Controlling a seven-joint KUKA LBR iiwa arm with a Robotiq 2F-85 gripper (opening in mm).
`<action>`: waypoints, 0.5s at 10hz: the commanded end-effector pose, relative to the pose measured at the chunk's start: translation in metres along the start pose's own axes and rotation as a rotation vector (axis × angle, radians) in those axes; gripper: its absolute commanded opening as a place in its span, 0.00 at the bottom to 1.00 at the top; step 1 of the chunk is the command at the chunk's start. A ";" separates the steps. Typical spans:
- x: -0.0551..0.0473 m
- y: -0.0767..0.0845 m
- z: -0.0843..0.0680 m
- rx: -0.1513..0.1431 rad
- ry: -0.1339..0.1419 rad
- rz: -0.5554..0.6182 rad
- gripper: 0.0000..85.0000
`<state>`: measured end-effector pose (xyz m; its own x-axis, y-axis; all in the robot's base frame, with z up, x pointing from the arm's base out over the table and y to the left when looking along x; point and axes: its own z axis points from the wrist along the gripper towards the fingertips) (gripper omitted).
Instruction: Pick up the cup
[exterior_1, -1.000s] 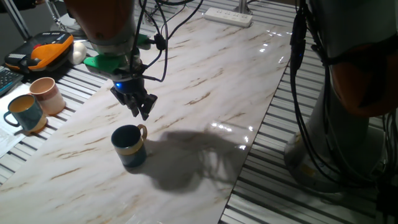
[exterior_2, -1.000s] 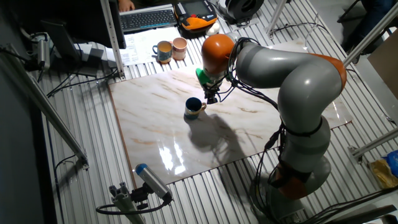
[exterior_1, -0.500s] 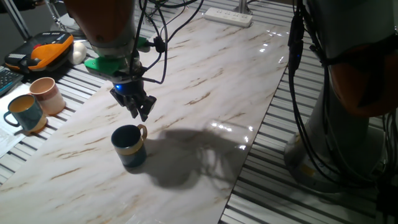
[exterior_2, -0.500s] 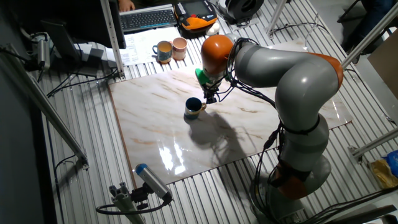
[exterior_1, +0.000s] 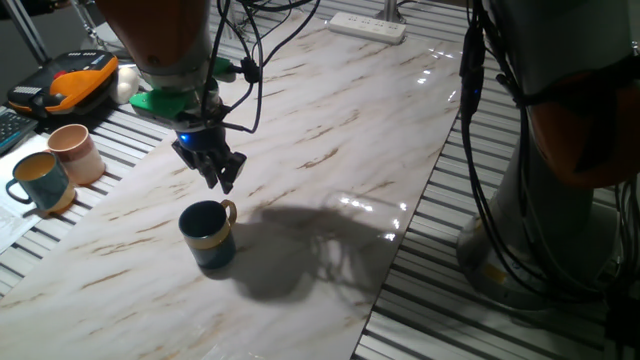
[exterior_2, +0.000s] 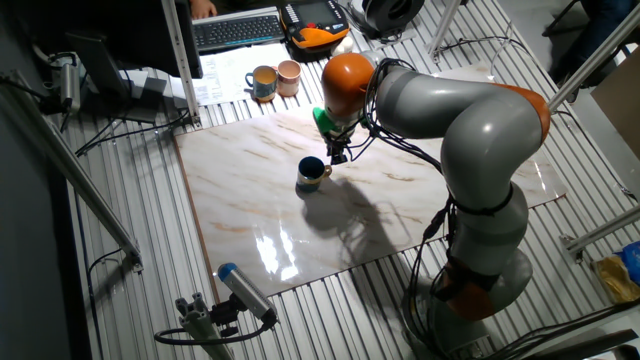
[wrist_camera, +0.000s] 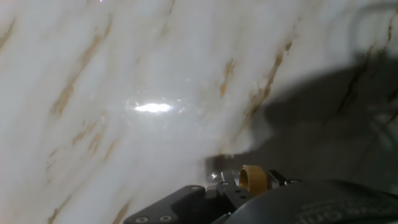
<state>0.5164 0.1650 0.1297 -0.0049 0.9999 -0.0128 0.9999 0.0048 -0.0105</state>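
Note:
The cup (exterior_1: 208, 236) is a dark teal-blue mug with a yellow-tan band and a yellow handle. It stands upright on the marble tabletop (exterior_1: 330, 130) and also shows in the other fixed view (exterior_2: 311, 174). My gripper (exterior_1: 221, 183) hangs above the table just behind the cup's handle side, apart from it. Its fingers are part open and hold nothing. In the other fixed view the gripper (exterior_2: 336, 158) is up and right of the cup. The hand view shows marble, with the cup's yellow handle (wrist_camera: 254, 179) at the bottom edge.
A pale pink cup (exterior_1: 75, 150) and a lighter teal mug (exterior_1: 40, 182) stand off the marble at the left. An orange and black device (exterior_1: 75, 82) lies behind them. A white power strip (exterior_1: 367, 25) lies at the far end. Cables hang from the arm.
The gripper has shifted a little to the left in the fixed view, staying above the table. The cup has not moved.

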 end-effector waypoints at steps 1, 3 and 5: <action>-0.001 0.001 0.001 0.001 -0.002 -0.002 0.40; -0.003 0.001 0.002 0.001 -0.002 -0.008 0.40; -0.002 0.001 0.003 0.001 -0.003 -0.011 0.60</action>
<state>0.5176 0.1628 0.1267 -0.0168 0.9997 -0.0157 0.9998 0.0166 -0.0120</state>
